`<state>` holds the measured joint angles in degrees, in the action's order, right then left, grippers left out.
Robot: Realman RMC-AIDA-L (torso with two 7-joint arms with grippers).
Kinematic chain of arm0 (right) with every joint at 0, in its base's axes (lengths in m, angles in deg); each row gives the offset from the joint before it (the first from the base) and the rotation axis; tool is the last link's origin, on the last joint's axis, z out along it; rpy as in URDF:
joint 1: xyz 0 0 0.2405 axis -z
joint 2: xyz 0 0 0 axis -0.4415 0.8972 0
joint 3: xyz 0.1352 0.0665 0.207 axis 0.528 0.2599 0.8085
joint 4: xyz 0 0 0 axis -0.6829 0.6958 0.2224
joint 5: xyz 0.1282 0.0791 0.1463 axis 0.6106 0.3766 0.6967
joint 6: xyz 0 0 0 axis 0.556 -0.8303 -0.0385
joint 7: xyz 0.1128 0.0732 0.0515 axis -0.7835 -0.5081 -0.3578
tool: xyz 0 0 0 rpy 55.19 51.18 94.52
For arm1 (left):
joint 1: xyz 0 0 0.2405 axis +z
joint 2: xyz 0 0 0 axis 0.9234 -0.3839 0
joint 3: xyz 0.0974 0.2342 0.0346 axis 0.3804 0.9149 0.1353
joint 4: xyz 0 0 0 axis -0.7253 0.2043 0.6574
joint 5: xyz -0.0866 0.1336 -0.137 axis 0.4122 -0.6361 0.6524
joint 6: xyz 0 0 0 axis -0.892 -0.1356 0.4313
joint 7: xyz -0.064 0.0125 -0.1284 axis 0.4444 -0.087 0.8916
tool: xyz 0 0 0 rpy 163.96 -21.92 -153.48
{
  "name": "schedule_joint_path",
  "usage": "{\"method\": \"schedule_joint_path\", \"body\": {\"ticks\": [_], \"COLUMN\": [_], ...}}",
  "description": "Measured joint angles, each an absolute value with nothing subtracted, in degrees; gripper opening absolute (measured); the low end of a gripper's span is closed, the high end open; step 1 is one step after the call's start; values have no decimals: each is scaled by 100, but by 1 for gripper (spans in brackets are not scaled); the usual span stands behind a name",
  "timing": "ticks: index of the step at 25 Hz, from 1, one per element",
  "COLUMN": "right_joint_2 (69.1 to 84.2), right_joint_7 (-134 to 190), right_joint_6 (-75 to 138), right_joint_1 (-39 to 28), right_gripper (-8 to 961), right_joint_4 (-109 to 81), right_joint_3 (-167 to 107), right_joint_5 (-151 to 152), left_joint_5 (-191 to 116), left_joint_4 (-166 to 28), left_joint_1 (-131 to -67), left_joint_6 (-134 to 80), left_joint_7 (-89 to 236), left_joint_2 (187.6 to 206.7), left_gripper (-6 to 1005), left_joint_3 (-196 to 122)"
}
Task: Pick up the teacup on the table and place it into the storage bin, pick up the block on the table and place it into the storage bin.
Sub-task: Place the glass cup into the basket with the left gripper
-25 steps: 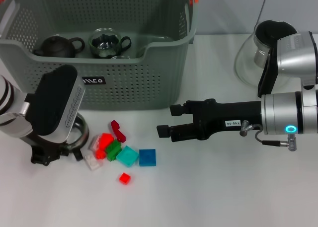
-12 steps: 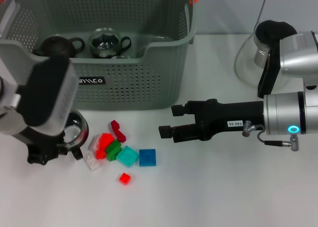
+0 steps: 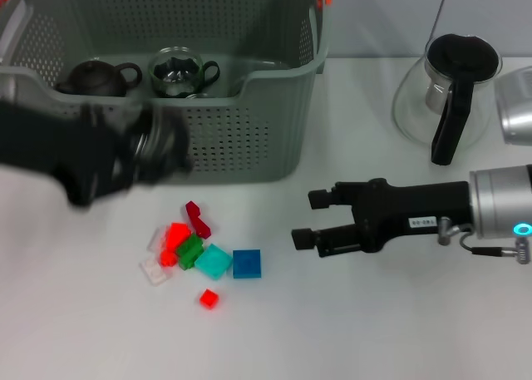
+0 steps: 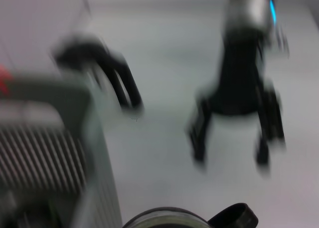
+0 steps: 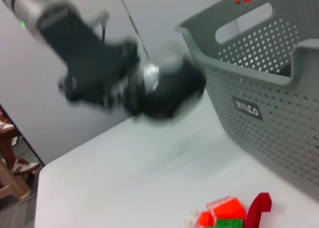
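1. Left claw (image 3: pixel 125 160): raised off the table (image 3: pixel 399 330), close against the front wall of the storage bin (image 3: pixel 249 139), below its rim. Badly smeared in every view; fingers not made out as such.
2. Teacup (image 4: pixel 164 220): glass rim and dark handle right under the left claw in the left wrist view, clear of the table. Judged clenched in that claw, since nothing else holds it up. Height probably meant to carry it over the bin wall just ahead.
3. Step in hand, as judged: teacup on its way to the bin, not yet inside.
4. Right claw (image 3: pixel 303 219): low over the table, well apart from the left claw, fingers spread and holding nothing. Pointed toward the blocks, likely readied for the second pick while keeping out of the left arm's way.
5. Blocks: loose cluster on the table between the two claws, below the left claw and ahead of the right one. Blue block (image 3: pixel 246 264) nearest the right claw; teal block (image 3: pixel 214 261) touching it; small red block (image 3: pixel 209 298) lying apart.
6. Inside the bin, beyond the left claw: dark teapot (image 3: pixel 96 78) and a glass cup (image 3: pixel 176 72).
7. Glass carafe (image 3: pixel 445 97): behind the right claw, uninvolved.
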<state>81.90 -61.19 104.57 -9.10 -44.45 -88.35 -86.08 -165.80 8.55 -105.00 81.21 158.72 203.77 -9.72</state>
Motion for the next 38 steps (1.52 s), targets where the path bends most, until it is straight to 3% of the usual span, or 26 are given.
{"method": "schedule_joint_path", "body": {"ticks": [7, 14, 26, 32, 38], "right_joint_2": [8024, 8002, 8070, 8078, 8093], "right_joint_7": [-6119, -6121, -6122, -6144, -6100], "right_joint_6": [10684, 10744, 10728, 10732, 10701], "right_joint_1": [-861, -886, -862, -853, -864], "right_gripper": [915, 915, 916, 916, 916], "right_joint_4": [-4447, -4446, -4398, -4395, -4403], "right_joint_3": [-8870, -8874, -8881, -8883, -8883], "right_joint_5": [-8609, -8609, -8618, -8618, -8618], "left_joint_5": [-14299, -14960, -16465, -16868, -16949], "left_joint_4": [261, -1251, -3188, -3406, -3552], "left_joint_1": [-10717, -11409, -12274, -12280, -12257], "left_joint_6": [7428, 5055, 2095, 1423, 1133], "left_joint_7": [17530, 17810, 17951, 17954, 17893], "left_joint_2": [19701, 19386, 19434, 19643, 19731], "left_gripper": [41, 41, 48, 53, 59], "left_joint_3": [-1176, -434, 505, 751, 976]}}
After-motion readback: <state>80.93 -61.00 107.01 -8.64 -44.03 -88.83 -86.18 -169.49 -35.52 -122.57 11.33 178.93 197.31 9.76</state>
